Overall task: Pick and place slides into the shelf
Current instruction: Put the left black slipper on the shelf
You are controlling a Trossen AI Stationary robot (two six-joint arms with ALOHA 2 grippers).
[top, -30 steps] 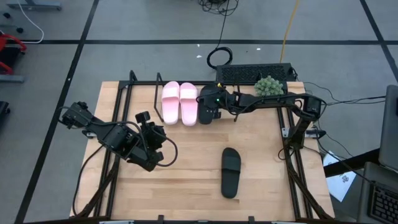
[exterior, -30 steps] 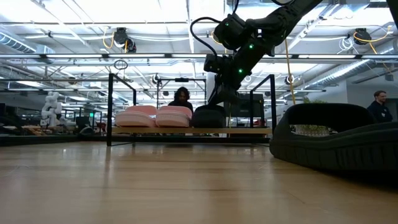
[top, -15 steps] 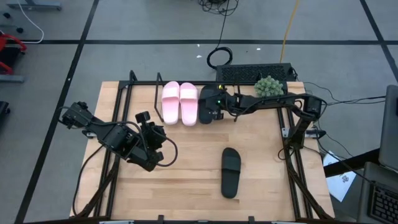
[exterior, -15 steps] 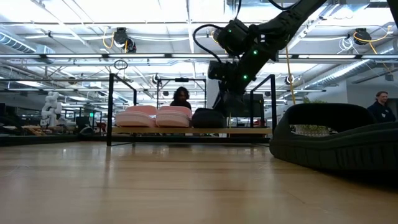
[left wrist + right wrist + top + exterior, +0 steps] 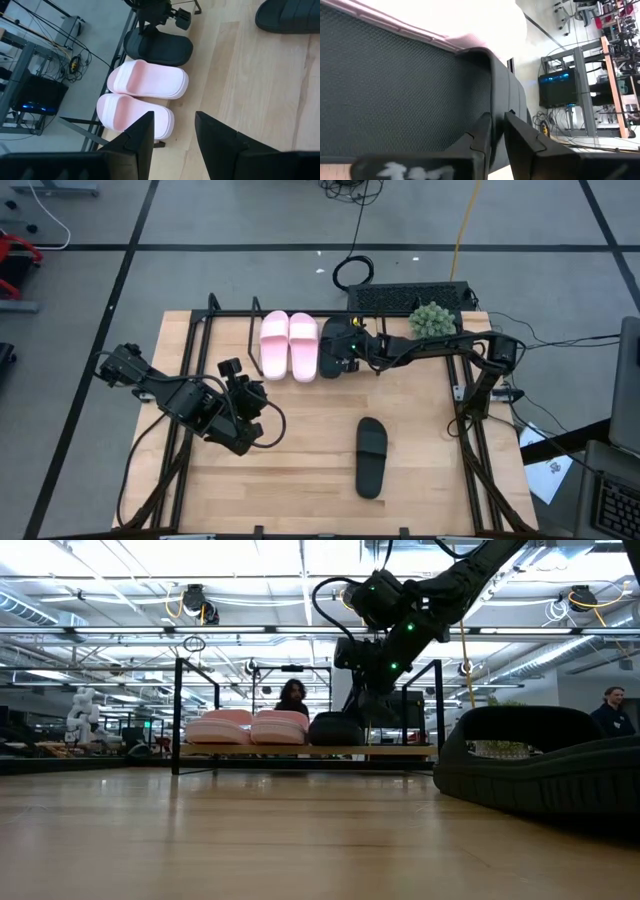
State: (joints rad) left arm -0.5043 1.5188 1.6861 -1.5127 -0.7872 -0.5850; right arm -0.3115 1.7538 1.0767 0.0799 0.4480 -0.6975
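Progress is well past halfway, as judged from the layout. Both pink slides (image 5: 289, 345) are seen side by side on the shelf (image 5: 232, 330) at the far edge of the table, and one black slide (image 5: 333, 338) sits just right of them. The right gripper (image 5: 345, 361) is at that slide; in the right wrist view its fingers (image 5: 487, 131) are nearly closed on the slide's edge. The second black slide (image 5: 371, 457) lies on the table, near and right, well apart from the shelf, not yet placed. The left gripper (image 5: 245, 375) waits at the left, fingers parted and empty.
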